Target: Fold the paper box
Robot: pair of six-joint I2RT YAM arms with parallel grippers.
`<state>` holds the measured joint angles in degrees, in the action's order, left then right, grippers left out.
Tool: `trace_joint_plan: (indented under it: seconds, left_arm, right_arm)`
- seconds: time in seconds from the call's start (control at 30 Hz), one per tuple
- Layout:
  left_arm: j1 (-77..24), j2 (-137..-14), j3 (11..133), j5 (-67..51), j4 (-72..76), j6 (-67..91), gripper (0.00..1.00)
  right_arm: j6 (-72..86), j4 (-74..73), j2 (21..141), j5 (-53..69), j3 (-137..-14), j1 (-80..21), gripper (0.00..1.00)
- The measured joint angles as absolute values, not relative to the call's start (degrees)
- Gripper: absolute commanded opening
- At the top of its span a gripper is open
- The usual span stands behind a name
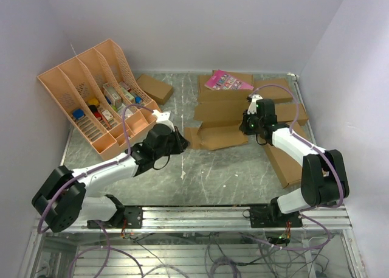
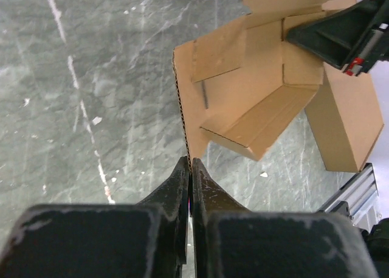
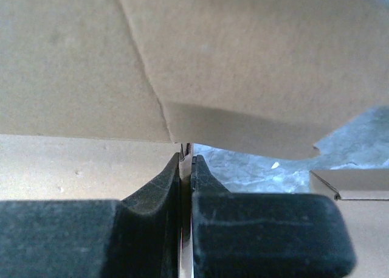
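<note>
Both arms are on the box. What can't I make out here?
- Right wrist: the paper box fills the frame up close; its overall shape is lost.
- Top: the right gripper hides its fingertips under its own wrist.
- Left wrist: the box's far end is hidden behind the right gripper.
- Top: items in the orange rack are too small to name.

Your worktop (image 1: 213,174) in numbers: two arms (image 1: 115,168), one left pincer (image 1: 182,141) and one right pincer (image 1: 248,127); one paper box (image 1: 216,135); one peach file rack (image 1: 58,83); one pink card (image 1: 228,80); one small brown box (image 1: 154,87) by the rack. The overlapping closed cardboard boxes (image 1: 267,107) and the rack's small packets (image 1: 112,98) defy your count.
</note>
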<state>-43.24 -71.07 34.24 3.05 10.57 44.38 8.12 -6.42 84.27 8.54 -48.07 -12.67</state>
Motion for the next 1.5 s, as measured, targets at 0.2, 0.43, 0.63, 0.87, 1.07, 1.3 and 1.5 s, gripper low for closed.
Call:
trace_joint_plan:
  seconds: [0.2, 0.43, 0.63, 0.87, 1.07, 1.3, 1.5]
  left_arm:
    - [-45.93, -73.1, 38.2, 2.48, 10.24, 42.57, 0.07]
    - [-47.68, -78.02, 39.77, 1.23, 11.35, 41.52, 0.14]
    - [-47.75, -80.6, 41.23, 0.58, 12.23, 40.25, 0.41]
    - [-47.29, -80.36, 39.13, -0.25, 15.75, 40.95, 0.52]
    - [-44.45, -78.61, 33.01, -3.4, 22.63, 43.72, 0.64]
    - [-41.6, -77.25, 28.88, -7.18, 31.88, 46.94, 0.71]
    - [-39.83, -77.97, 25.61, -11.53, 43.35, 50.92, 0.72]
  right_arm:
    - [10.15, -6.15, 85.62, 5.93, -48.07, -14.41, 0.0]
    - [10.96, -6.48, 87.59, 5.56, -48.07, -16.99, 0.0]
    - [10.94, -6.5, 87.96, 5.56, -48.07, -16.99, 0.0]
    - [11.16, -6.52, 88.79, 6.79, -48.07, -17.15, 0.0]
    - [11.14, -6.59, 89.3, 7.25, -48.07, -17.28, 0.0]
    - [11.14, -6.68, 89.95, 7.81, -48.07, -17.32, 0.0]
    - [11.11, -6.72, 90.48, 8.14, -48.1, -17.39, 0.0]
